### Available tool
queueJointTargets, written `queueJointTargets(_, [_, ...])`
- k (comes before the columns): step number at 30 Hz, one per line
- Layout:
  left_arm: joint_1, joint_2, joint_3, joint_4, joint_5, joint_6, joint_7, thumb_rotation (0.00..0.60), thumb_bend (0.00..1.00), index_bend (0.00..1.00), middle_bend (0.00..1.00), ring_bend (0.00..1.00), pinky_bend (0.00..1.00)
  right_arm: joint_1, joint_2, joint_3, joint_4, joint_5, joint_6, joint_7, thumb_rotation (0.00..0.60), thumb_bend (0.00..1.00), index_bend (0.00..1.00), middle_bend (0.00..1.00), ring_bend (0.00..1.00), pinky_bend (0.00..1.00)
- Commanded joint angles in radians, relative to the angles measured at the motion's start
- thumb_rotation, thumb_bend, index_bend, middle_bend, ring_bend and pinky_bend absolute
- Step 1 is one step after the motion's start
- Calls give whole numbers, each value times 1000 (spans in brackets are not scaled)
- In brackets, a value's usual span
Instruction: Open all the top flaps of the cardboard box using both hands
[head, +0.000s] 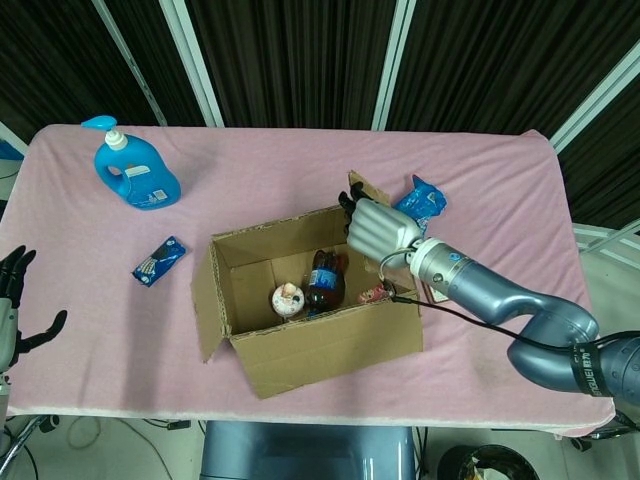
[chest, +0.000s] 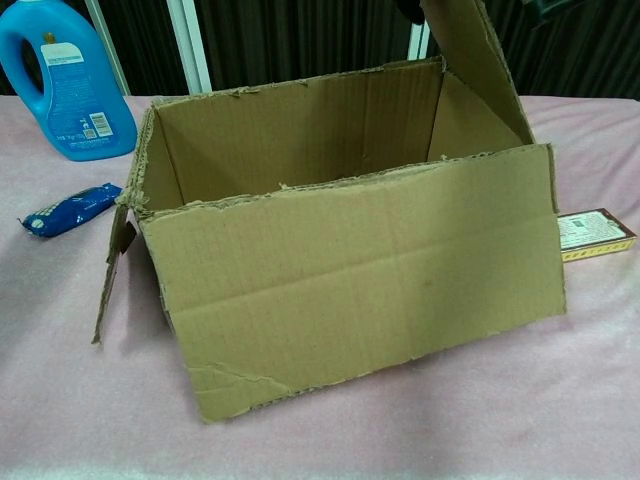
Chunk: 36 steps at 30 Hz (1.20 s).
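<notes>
Right hand (head: 382, 228) fingers (head: 349, 208) curling over top edge of right flap (head: 366, 190), gripping it, flap standing near upright. Cardboard box (head: 300, 300) sitting open at frame centre on pink worktop (head: 250, 190). Left hand (head: 12, 300) hanging at lower left edge, fingers spreading wide, holding nothing.

Bright, even overhead light, soft short shadows, no glare; both views sharp, backdrop dark

box (head: 300, 330) mid-table | bottle (head: 323, 283) in box | detergent (head: 135, 172) far left
</notes>
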Motion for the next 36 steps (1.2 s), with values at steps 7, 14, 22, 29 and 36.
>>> queueJointTargets(7, [0,1,0,-2,-1,-1,1,600,262,0,0,0,0,-14,48,-6,1,12,17,-10,600,415,306,289,130,224])
queueJointTargets(14, [0,1,0,-1,-2,-1,1,600,263,0,0,0,0,-31,87,-12,-1,7,18,-4,600,415,295,289,130,225])
queueJointTargets(22, [1,0,1,-1,1,0,4,600,264,0,0,0,0,-66,130,-22,11,-10,24,11,600,340,213,278,130,225])
queueJointTargets(29, [1,-1,2,-2,1,0,5,600,264,0,0,0,0,-98,159,-22,19,-33,27,51,600,202,70,270,130,225])
queueJointTargets(36, [1,-3,3,-1,3,3,13,600,264,0,0,0,0,-132,175,-18,29,-76,38,101,600,169,0,261,130,224])
